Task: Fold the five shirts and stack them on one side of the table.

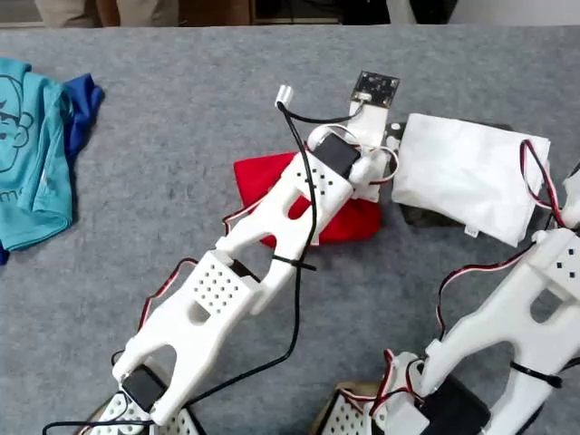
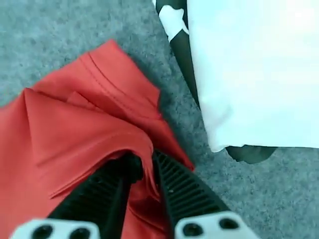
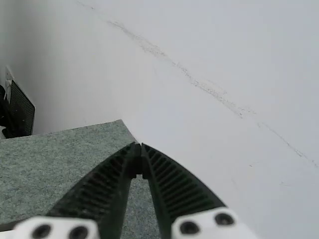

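Observation:
A red shirt (image 1: 263,179) lies partly folded in the middle of the table. My left gripper (image 2: 143,165) is shut on a raised fold of the red shirt (image 2: 84,109) at its edge nearest the stack; in the high view the left gripper (image 1: 373,178) sits under its wrist. To the right, a folded white shirt (image 1: 471,177) rests on a dark shirt (image 1: 419,217). The white shirt (image 2: 249,74) covers most of the dark shirt (image 2: 180,47). My right gripper (image 3: 137,149) is shut on nothing, held above the table edge and facing a wall.
A teal shirt (image 1: 27,154) and a blue shirt (image 1: 83,104) lie crumpled at the table's left edge. The right arm (image 1: 535,308) stands at the lower right. Grey felt (image 1: 181,136) covers the table between the heaps.

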Robot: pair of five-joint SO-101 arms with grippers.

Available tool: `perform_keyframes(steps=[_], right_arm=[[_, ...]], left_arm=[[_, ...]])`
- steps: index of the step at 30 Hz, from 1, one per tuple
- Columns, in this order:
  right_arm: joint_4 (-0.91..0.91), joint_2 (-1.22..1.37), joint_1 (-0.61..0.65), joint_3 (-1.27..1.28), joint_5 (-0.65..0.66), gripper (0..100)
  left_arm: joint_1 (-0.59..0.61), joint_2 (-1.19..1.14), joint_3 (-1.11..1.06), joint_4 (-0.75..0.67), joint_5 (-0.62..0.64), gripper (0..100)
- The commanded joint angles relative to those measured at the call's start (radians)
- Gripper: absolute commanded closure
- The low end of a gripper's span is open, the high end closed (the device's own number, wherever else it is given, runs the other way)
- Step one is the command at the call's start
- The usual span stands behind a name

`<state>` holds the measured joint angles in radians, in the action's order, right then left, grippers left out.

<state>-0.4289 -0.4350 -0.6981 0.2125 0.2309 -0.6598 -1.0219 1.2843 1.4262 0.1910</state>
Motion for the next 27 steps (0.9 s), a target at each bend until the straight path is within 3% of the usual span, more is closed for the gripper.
perform_keyframes(steps=[1,23,27], right_arm=[[0.023,-0.027,0.015,-0.038,0.000,99.4],[0.023,-0.027,0.051,-0.024,0.043,99.4],[0.023,-0.028,0.053,-0.024,0.043,99.3]], left_arm=[[-0.008,0.015,0.057,-0.017,0.011,98],[0.002,0.007,0.058,-0.101,0.089,97],[0.029,0.016,0.058,-0.080,0.146,84]])
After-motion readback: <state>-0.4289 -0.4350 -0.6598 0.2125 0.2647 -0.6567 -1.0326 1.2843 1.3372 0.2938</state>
